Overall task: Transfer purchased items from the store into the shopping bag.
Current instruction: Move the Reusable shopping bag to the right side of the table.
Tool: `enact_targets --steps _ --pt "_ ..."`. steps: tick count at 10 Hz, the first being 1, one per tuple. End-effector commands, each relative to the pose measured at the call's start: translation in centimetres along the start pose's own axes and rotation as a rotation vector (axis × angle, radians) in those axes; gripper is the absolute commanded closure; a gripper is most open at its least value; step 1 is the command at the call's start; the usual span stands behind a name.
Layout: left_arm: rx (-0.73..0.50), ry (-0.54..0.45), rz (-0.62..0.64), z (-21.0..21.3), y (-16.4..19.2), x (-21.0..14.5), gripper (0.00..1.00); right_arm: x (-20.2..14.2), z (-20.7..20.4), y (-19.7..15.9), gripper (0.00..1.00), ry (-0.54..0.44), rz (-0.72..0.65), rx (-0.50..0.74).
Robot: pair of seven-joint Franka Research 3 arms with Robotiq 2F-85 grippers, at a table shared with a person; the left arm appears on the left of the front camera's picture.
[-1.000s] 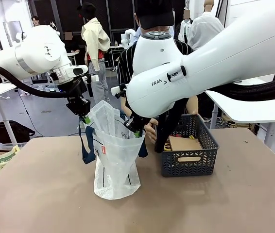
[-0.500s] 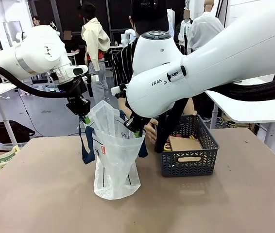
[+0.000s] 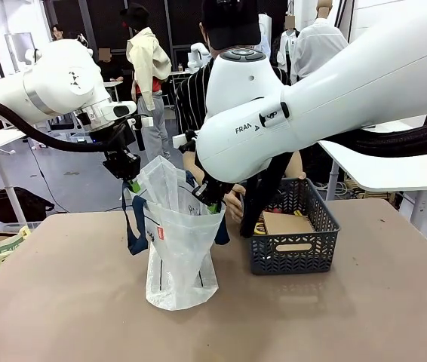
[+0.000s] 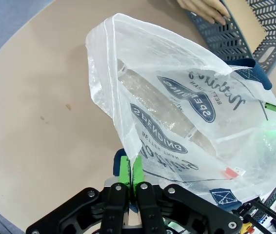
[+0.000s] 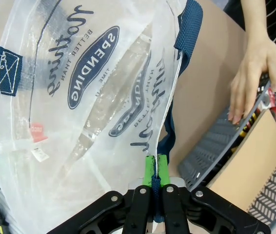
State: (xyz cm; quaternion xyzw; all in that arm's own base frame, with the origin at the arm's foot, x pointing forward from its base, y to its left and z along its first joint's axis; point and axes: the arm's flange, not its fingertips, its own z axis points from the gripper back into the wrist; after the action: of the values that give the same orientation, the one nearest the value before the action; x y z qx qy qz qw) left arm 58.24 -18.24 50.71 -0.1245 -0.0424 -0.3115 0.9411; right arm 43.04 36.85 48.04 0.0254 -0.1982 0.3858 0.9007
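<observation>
I see the table (image 3: 62, 302) carrying the bag (image 3: 179, 249), upright near the middle with its mouth spread wide. The basket (image 3: 296, 253) sits just beside it on my right, with a flat cardboard piece (image 3: 285, 224) inside. My left hand (image 4: 130, 168) is clenched on one edge of the bag's rim. My right hand (image 5: 156, 168) grips the opposite edge, by a blue strap (image 5: 189, 29). The person's hand (image 5: 252, 80) is at the basket's rim.

Translucent white bag (image 3: 179, 249) w/ navy handles (image 3: 134, 240); dark grey lattice basket (image 3: 295, 256).
</observation>
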Motion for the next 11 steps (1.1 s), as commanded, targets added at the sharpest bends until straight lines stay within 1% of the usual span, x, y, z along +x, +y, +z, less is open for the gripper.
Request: enact_targets --steps 1,11 --pt "0.001 -0.007 0.005 0.19 0.03 -0.19 1.0 -0.06 0.09 -0.02 1.0 -0.001 0.0 -0.002" --pt "0.001 -0.007 0.005 0.19 0.03 -0.19 1.0 -0.06 0.09 -0.02 1.0 -0.001 0.0 -0.002"
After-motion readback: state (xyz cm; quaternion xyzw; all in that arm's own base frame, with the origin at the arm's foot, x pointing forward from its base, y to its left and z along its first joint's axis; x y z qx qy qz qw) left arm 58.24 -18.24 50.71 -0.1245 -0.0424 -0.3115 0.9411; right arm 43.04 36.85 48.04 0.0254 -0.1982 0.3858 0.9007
